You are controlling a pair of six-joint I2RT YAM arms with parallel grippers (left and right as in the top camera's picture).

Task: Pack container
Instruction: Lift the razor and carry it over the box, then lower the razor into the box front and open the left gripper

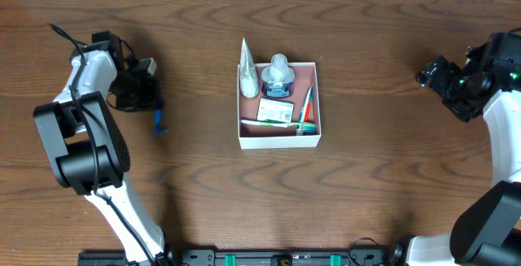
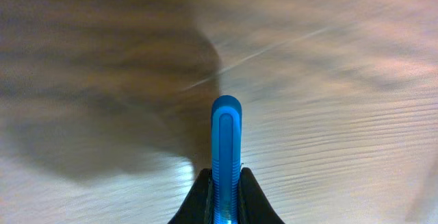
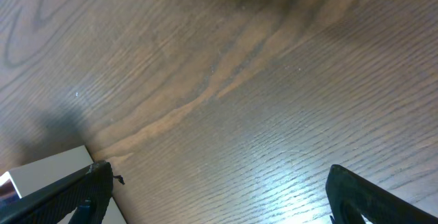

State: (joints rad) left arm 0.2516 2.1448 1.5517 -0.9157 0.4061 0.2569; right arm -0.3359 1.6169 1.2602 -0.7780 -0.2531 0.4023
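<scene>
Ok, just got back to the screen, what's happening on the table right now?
The left hand is shut on a blue plastic handle, holding it out to the left of the container. The container already holds a white tube, a small clear bottle, a flat packet and a toothbrush. The right hand is open and empty, off to the container's right.
</scene>
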